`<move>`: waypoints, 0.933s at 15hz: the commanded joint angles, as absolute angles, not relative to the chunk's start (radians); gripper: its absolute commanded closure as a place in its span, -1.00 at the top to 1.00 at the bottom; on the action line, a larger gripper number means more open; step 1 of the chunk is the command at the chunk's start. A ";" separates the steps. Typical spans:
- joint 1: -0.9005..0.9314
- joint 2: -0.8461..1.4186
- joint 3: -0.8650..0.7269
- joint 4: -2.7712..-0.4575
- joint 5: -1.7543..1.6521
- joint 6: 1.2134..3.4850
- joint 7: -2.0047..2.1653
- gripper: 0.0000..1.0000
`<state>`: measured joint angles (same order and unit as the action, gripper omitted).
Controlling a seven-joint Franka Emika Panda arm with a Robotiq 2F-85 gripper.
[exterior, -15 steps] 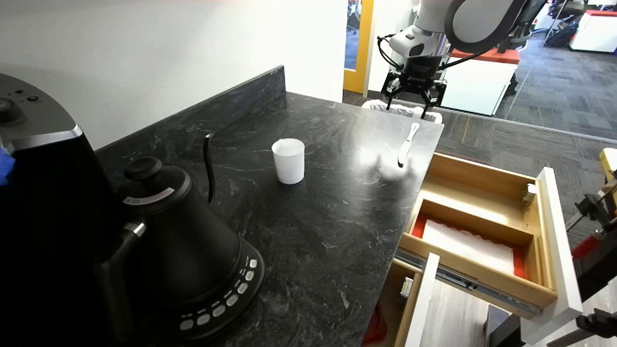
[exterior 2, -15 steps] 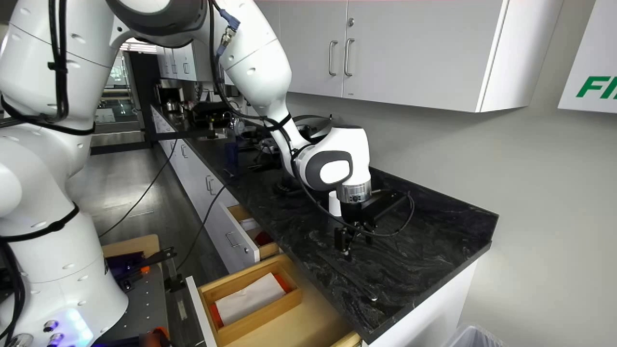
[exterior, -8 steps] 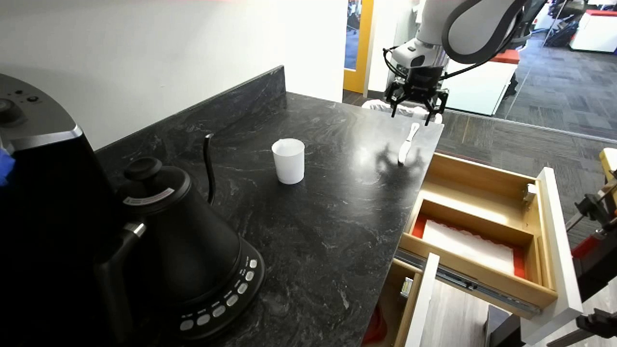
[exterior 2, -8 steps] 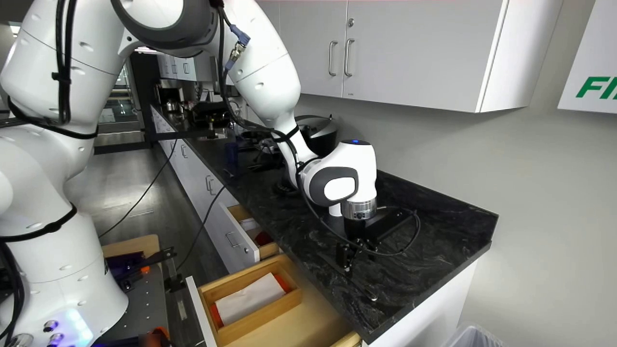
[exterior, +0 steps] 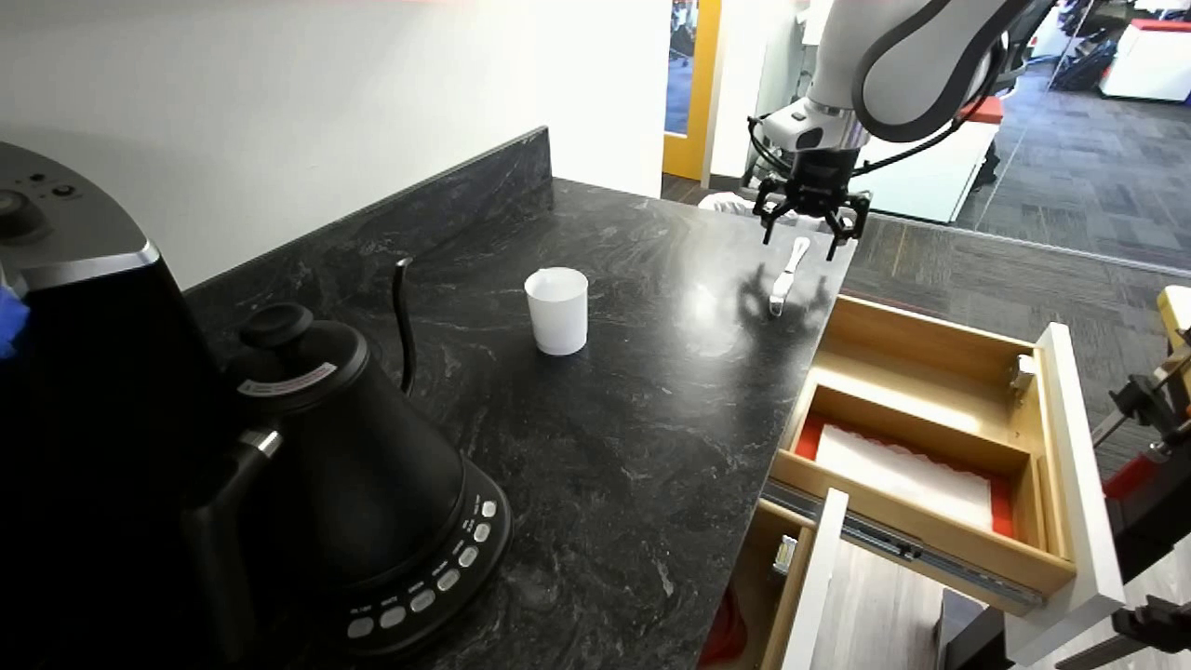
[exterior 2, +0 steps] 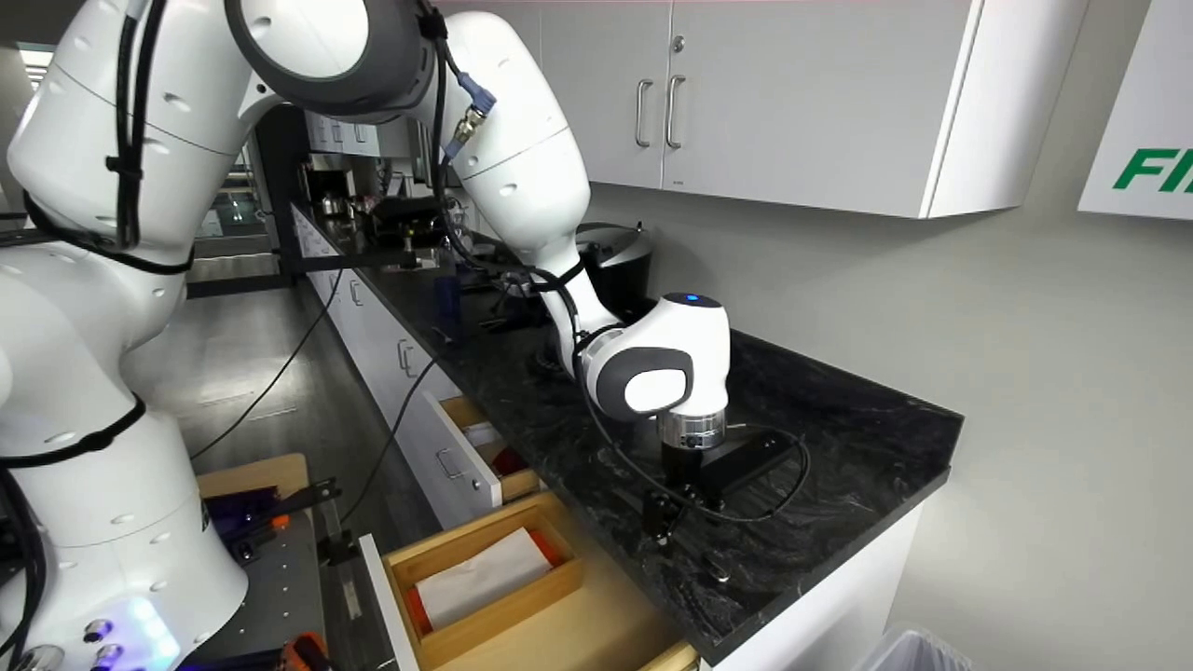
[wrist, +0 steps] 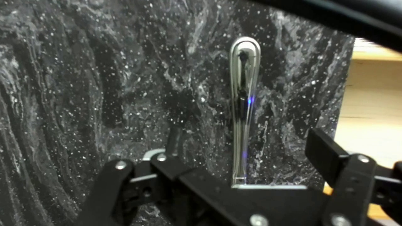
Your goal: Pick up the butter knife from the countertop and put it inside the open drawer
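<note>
The silvery butter knife [exterior: 789, 272] lies flat on the dark marbled countertop [exterior: 633, 437], near its edge. In the wrist view its handle [wrist: 243, 78] runs lengthwise between the fingers and its blade is hidden behind the gripper body. In an exterior view only its handle end [exterior 2: 718, 570] shows clearly. My gripper [exterior: 799, 246] is open and empty, above the knife with a finger on each side, not touching it. In the wrist view the gripper [wrist: 248, 143] spans the handle widely. The open wooden drawer [exterior: 930, 377] is below the counter edge; it also shows in an exterior view [exterior 2: 559, 634].
A white cup [exterior: 558, 312] stands mid-counter. A black kettle [exterior: 344, 484] and a dark appliance [exterior: 84, 372] stand at the near end. A white sheet [exterior 2: 485, 578] lies in the drawer's inner compartment. A second drawer [exterior 2: 466, 466] is partly open. Wall cabinets [exterior 2: 792, 102] hang above.
My gripper has come down closer to the countertop and the knife, and shifted a little toward the counter's drawer-side edge. It stays open. The knife, cup and drawer have not moved.
</note>
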<state>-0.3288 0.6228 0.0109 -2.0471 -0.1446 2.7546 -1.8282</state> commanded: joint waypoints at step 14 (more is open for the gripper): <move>-0.380 0.640 0.061 -2.023 -0.108 2.739 -1.866 -0.70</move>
<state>-0.3450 0.6374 0.0315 -2.0348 -0.1315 2.7546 -1.8286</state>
